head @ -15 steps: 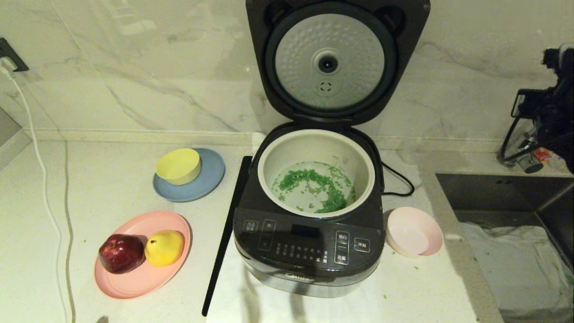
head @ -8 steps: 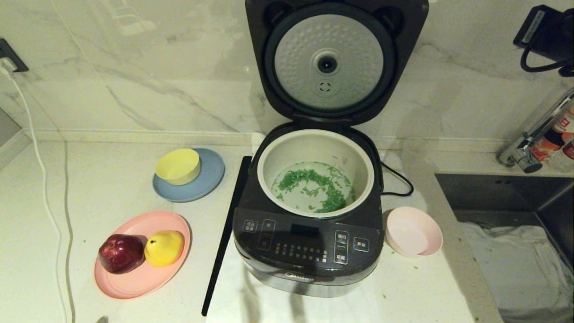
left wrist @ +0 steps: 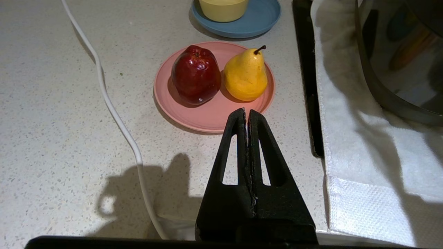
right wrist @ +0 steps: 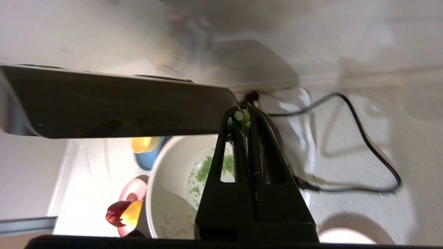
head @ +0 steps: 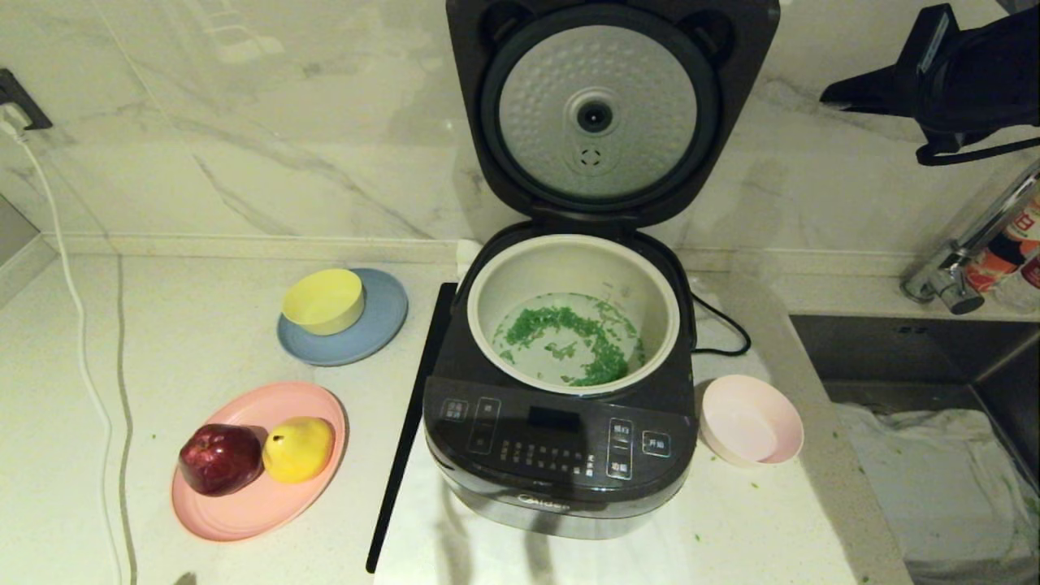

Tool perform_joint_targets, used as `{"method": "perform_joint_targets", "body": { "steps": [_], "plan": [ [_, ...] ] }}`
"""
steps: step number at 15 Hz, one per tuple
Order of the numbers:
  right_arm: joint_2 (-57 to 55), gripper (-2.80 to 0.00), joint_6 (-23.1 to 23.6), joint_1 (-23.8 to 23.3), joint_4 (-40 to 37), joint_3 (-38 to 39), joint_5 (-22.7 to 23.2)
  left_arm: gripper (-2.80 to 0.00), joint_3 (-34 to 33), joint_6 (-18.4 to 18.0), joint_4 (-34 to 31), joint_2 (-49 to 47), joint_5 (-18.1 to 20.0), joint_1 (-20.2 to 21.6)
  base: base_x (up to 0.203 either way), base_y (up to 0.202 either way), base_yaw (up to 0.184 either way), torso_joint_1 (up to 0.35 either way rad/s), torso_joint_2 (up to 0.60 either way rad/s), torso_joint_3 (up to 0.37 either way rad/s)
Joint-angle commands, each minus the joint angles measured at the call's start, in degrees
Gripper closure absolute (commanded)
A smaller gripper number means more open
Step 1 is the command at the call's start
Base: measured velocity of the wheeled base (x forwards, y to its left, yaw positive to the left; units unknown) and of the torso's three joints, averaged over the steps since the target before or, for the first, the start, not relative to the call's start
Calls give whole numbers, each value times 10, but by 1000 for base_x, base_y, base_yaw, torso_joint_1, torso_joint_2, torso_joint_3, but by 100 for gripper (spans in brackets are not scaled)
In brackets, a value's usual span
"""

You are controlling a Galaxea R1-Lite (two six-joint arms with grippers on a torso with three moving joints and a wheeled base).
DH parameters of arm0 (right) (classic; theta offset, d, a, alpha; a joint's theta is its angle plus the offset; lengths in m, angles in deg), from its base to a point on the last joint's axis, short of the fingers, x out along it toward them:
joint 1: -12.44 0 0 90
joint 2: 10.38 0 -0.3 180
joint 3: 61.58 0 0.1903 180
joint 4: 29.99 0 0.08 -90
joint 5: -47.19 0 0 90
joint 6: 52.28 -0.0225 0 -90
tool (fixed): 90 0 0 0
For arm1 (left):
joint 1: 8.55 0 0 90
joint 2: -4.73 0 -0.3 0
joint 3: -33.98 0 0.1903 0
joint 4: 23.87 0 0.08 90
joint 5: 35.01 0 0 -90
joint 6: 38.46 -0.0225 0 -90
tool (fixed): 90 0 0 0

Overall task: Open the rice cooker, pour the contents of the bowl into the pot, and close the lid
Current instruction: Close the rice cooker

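The rice cooker stands open on a white cloth. Its lid is upright and shows the dimpled silver plate. Green contents lie scattered on the bottom of the off-white pot. The pale pink bowl sits empty on the counter, right of the cooker. My right gripper hangs high at the right, shut, pointing at the lid's right edge and apart from it. In the right wrist view this gripper has a few green bits stuck at its tips, beside the lid's edge. My left gripper is shut and empty over the counter.
A yellow bowl sits on a blue plate, and a pink plate holds an apple and a pear. A black strip lies left of the cooker. The sink and faucet are at the right, the black cord behind.
My right arm rose from beside the faucet to the upper right and swung its gripper left toward the lid's edge. The cooker, bowl and left arm have not moved.
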Motion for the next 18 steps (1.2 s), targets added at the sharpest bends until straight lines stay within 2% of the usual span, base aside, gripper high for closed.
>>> {"method": "perform_joint_targets", "body": {
  "steps": [1,3,6,10,14,18],
  "plan": [
    [-4,0,-2,2,46,28,36,0,-5,0,1,0,-1,0,0,0,0,0,0,0],
    [0,0,-3,4,99,56,76,0,-5,0,1,0,-1,0,0,0,0,0,0,0],
    [3,0,0,12,138,84,82,0,-5,1,1,0,0,0,0,0,0,0,0,0],
    [-5,0,1,38,276,154,84,0,-5,0,1,0,0,0,0,0,0,0,0,0],
    [-15,0,5,72,284,158,84,0,-5,0,0,0,0,0,0,0,0,0,0,0],
    [-29,0,6,77,295,153,83,0,-5,0,1,0,0,0,0,0,0,0,0,0]
  ]
}}
